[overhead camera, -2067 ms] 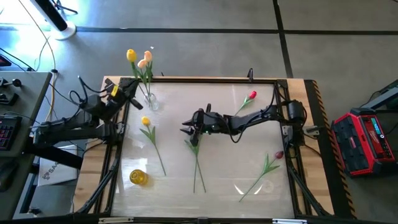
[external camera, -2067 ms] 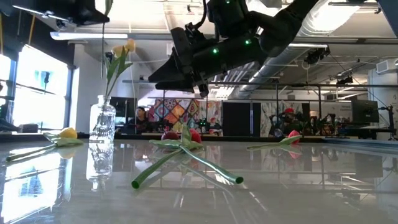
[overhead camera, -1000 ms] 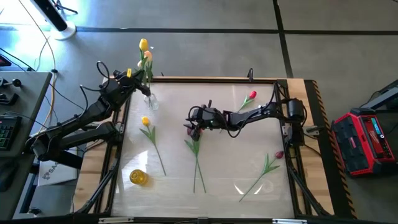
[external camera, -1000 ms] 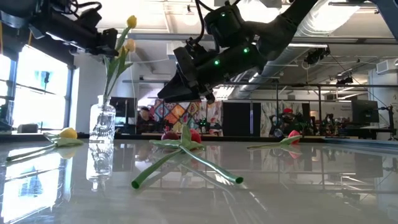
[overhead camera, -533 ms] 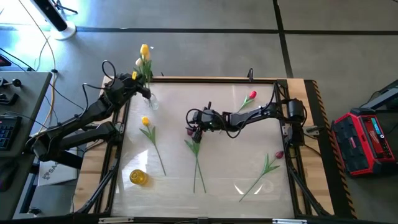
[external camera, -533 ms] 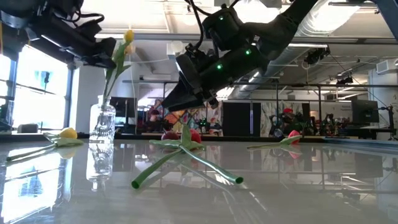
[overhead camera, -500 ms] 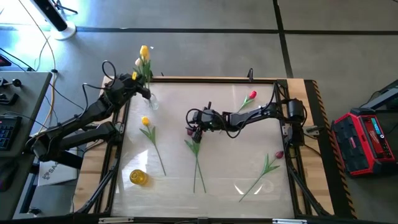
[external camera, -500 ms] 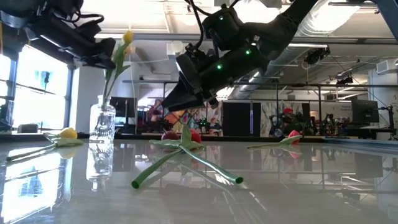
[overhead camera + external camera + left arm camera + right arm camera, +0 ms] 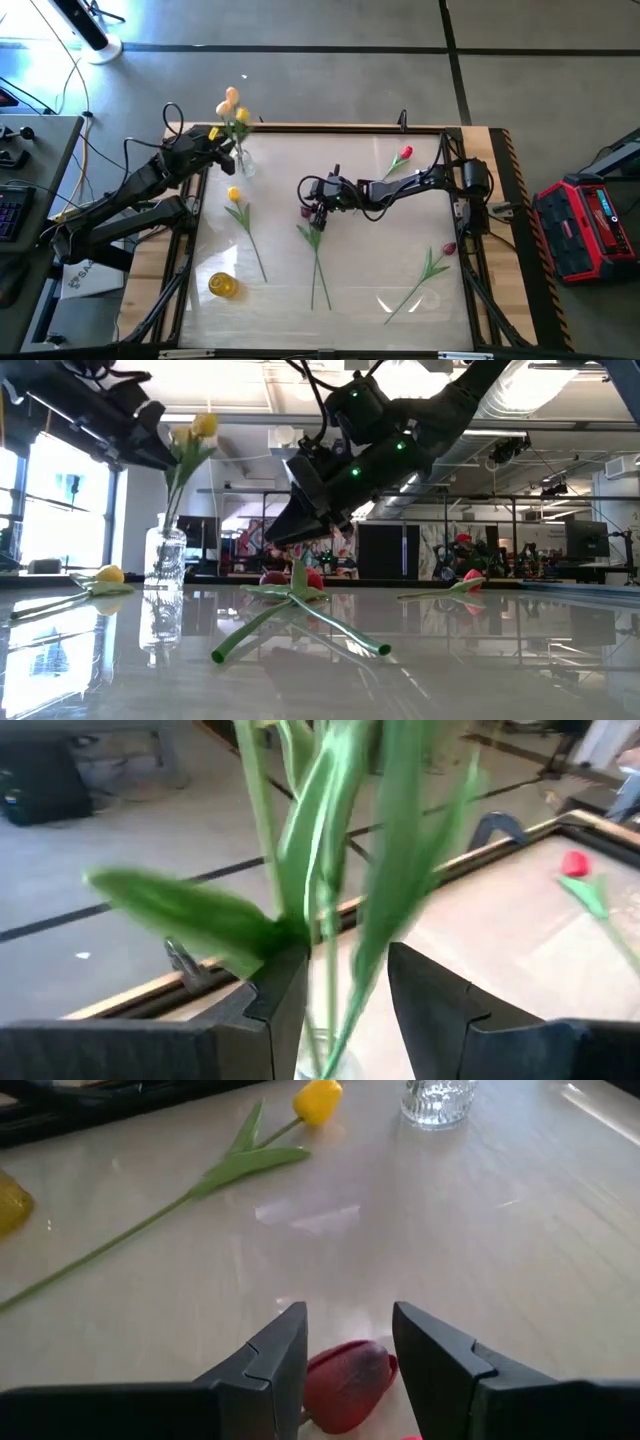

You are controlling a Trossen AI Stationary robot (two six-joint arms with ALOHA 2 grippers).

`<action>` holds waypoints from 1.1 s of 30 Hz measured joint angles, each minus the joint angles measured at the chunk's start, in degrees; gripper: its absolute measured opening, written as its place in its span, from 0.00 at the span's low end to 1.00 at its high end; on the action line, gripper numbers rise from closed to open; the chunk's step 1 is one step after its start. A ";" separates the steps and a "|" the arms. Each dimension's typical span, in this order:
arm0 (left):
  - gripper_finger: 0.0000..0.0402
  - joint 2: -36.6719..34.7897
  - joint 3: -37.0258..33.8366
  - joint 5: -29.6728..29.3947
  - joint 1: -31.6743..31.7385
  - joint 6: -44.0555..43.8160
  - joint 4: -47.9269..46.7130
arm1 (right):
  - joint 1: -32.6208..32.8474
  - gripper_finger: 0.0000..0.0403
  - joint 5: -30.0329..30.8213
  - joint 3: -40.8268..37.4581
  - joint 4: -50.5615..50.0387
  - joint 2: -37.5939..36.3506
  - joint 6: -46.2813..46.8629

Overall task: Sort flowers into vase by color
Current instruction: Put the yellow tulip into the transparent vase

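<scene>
Two steps are judged in hand around the clear vase. Beside it the left gripper stands parted, the stems of the yellow and peach tulips loose between its fingers, seemingly just released into the vase. Well apart from the vase, mid-table, the right gripper hovers open, holding nothing, over a red tulip head; lowering and closing are called for next.

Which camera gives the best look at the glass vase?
The low view: the glass vase stands in full side profile with stems rising from it. The high view shows it small from above, the right wrist view only its base, and the left wrist view barely its rim.
</scene>
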 joint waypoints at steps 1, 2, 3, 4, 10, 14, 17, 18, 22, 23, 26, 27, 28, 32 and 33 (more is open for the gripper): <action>0.32 -0.21 0.37 -0.04 -0.29 -0.90 -0.69 | -0.28 0.34 -0.02 0.00 0.04 0.00 0.27; 0.31 -0.40 0.76 -0.08 -0.58 -1.90 -1.53 | -0.64 0.34 -0.03 0.00 0.02 0.00 0.46; 0.31 -0.44 1.27 -0.09 -0.83 -3.05 -2.44 | -1.08 0.34 0.00 0.00 -0.09 0.00 0.48; 0.30 -0.45 1.80 0.00 -1.11 -4.38 -3.51 | -1.51 0.34 0.06 0.00 -0.32 0.00 0.47; 0.27 -0.47 5.01 -0.32 -4.39 -10.16 -13.30 | -3.97 0.34 -0.13 0.00 -4.62 0.00 0.79; 0.24 -0.49 5.09 -0.20 -7.41 -14.18 -16.26 | -4.82 0.34 -0.19 0.00 -9.99 0.00 2.98; 0.23 -0.27 5.09 -0.09 -10.40 -17.00 -17.95 | -4.89 0.34 -0.18 0.00 -14.20 0.00 3.04; 0.23 -0.03 5.09 -0.10 -11.59 -17.83 -18.32 | -4.85 0.34 -0.18 0.00 -14.89 0.00 3.06; 0.21 1.07 5.09 -0.86 -16.69 -21.80 -20.21 | -3.82 0.34 -0.10 0.00 -14.72 0.00 5.10; 0.21 1.35 5.09 -1.23 -18.04 -22.85 -21.00 | -3.36 0.34 0.10 0.00 -14.39 0.00 5.60; 0.18 2.33 5.09 -1.68 -22.20 -27.29 -24.17 | -1.65 0.34 2.42 0.00 -14.36 0.00 7.56; 0.18 2.72 5.09 -1.66 -23.63 -29.05 -25.18 | -1.11 0.34 3.36 0.00 -14.60 0.00 8.04; 0.17 3.14 5.09 -1.69 -25.13 -31.11 -26.14 | -0.54 0.34 4.38 0.00 -14.82 0.00 8.65; 0.16 4.54 5.09 0.01 -30.90 -40.23 -28.65 | 1.58 0.34 7.92 0.00 -15.72 -0.02 10.63; 0.16 4.82 5.09 0.94 -32.23 -42.69 -28.95 | 2.00 0.34 8.57 0.00 -15.76 -0.02 10.93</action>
